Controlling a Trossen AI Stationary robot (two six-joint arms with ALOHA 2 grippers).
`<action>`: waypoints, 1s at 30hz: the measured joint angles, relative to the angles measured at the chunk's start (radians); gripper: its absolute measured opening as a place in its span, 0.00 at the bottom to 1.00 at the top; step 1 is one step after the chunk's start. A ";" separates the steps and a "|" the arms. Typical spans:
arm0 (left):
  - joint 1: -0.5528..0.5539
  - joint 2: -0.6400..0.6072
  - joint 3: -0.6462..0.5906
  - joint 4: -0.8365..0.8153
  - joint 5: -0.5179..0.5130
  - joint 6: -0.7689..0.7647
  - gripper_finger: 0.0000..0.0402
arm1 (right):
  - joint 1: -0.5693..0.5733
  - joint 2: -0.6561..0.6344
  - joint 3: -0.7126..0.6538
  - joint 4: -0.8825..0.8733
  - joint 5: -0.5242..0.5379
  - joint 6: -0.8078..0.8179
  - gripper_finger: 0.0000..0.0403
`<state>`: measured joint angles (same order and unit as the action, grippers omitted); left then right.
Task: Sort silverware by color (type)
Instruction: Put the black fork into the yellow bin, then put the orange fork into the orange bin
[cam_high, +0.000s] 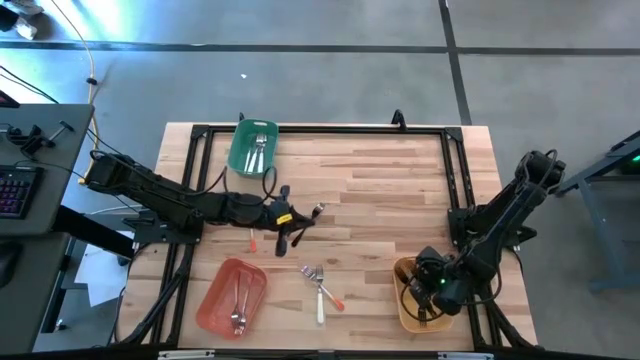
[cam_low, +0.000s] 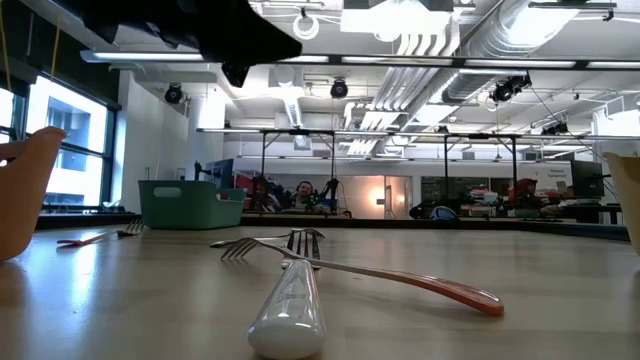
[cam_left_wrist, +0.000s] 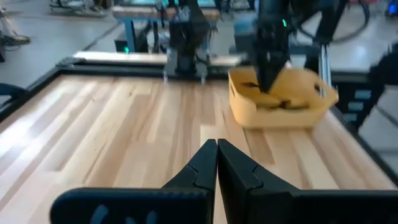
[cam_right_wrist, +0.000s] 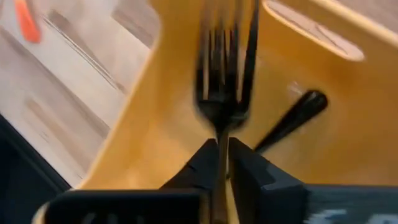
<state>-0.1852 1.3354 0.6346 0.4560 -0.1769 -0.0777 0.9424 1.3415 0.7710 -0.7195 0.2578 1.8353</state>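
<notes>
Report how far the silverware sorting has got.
Done: utensils lie in the green bin, the red bin and the yellow bin. In hand: the right gripper holds a black fork over the yellow bin. The left gripper is shut and empty. Left: forks on the table, including a white-handled one.

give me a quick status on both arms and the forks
Left gripper shut, empty, mid-table. Right gripper over yellow bin, pinching black fork. Several forks left on table. Nothing blocking.
</notes>
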 joint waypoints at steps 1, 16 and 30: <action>0.000 0.000 0.000 -0.017 0.010 0.008 0.01 | 0.000 0.000 -0.002 -0.005 -0.013 -0.001 0.08; -0.116 0.076 0.131 -0.323 0.126 0.152 0.01 | -0.015 -0.095 0.158 -0.235 0.245 -0.393 0.18; -0.171 0.433 0.411 -0.566 0.298 0.239 0.23 | -0.367 -0.133 -0.027 0.430 0.203 -1.323 0.01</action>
<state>-0.3563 1.7681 1.0457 -0.1102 0.1210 0.1617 0.5753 1.2083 0.7442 -0.2899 0.4605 0.5119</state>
